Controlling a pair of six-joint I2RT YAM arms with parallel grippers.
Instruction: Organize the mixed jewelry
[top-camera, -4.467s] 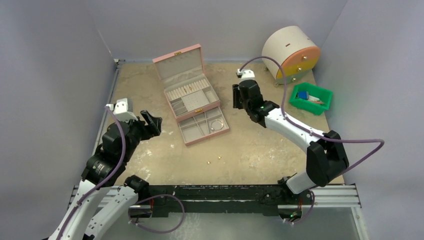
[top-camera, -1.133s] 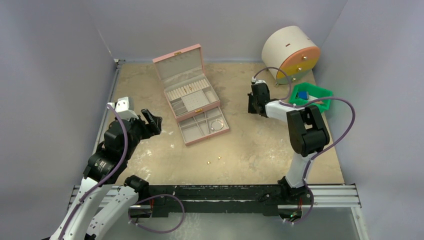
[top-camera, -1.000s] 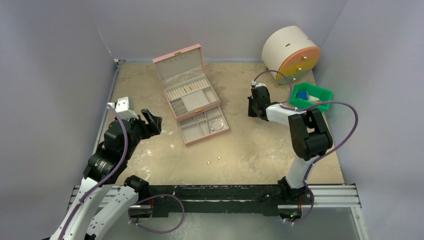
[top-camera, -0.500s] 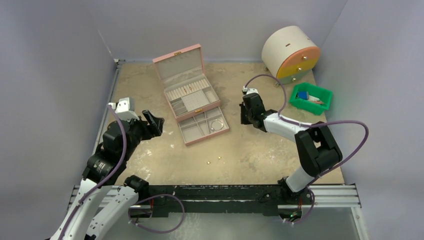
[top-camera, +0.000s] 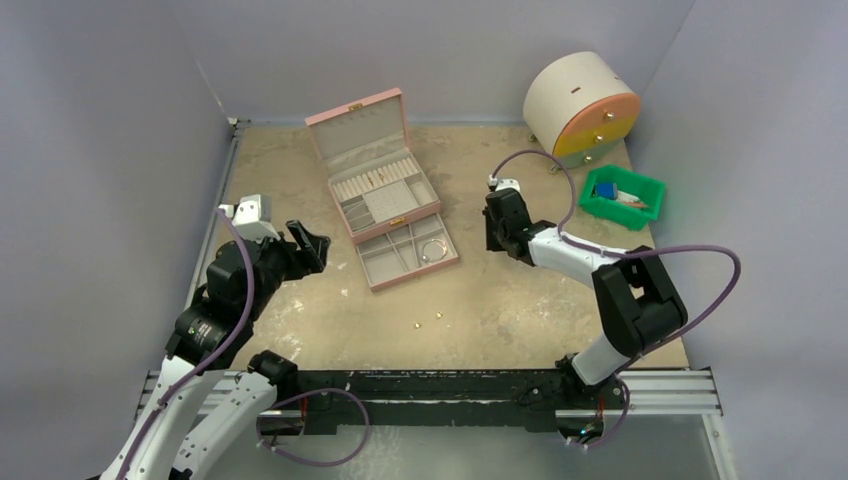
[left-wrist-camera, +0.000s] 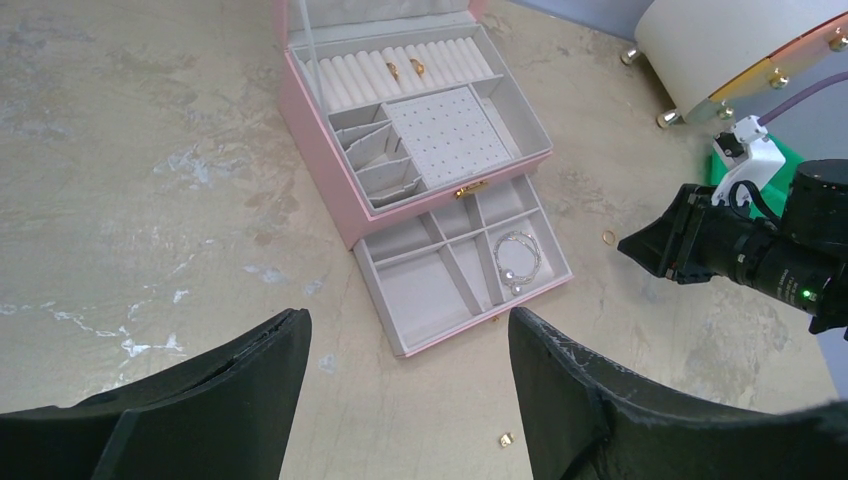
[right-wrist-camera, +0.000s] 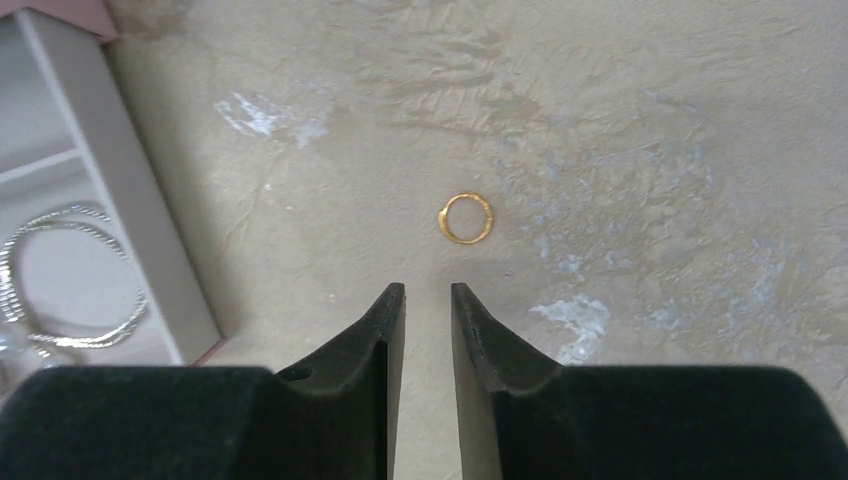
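Ring pickup looks like the step in hand. The right tool (right-wrist-camera: 427, 290) hovers over the bare desk (right-wrist-camera: 650, 120), its fingers only a narrow slit apart and holding nothing. 1 gold ring (right-wrist-camera: 465, 218) lies flat just beyond the tips, right of the open drawer (left-wrist-camera: 430, 300) of the pink box (left-wrist-camera: 310, 120), where the bracelet (left-wrist-camera: 516, 255) already sits. The next move probably calls for spreading wider, centring over the ring and descending. The left tool (left-wrist-camera: 405, 318) hangs wide open and empty. 2 gold beads (top-camera: 439, 317) lie loose nearer.

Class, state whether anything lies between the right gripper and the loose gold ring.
Nothing visible does: the gold ring lies on bare table just ahead of the right gripper; the drawer sits off to the side.
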